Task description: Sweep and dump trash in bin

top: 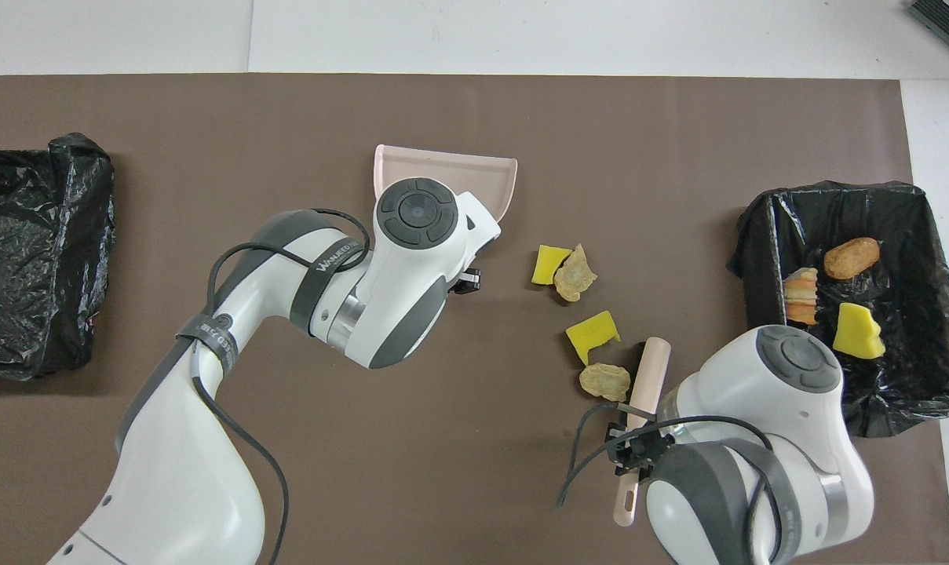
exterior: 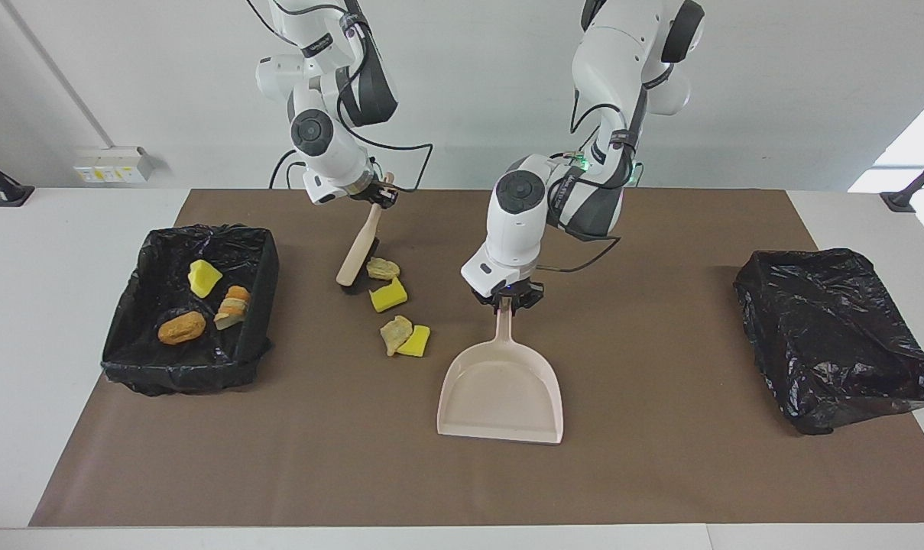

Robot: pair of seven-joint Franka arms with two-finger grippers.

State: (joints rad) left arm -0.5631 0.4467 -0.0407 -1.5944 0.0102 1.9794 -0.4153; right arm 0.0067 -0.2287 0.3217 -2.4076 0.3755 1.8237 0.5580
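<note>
While both jaws grip, right gripper (exterior: 379, 196) on brush (exterior: 357, 257) beside trash (exterior: 383, 268), left gripper (exterior: 507, 299) on dustpan (exterior: 501, 391).

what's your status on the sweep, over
Left gripper shut on dustpan handle. Right gripper shut on brush, touching tan scrap. Nothing blocking.

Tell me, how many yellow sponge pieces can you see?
3. One yellow sponge piece lies in the lined bin at the right arm's end; two lie loose on the mat, one nearer the robots than the other.
</note>
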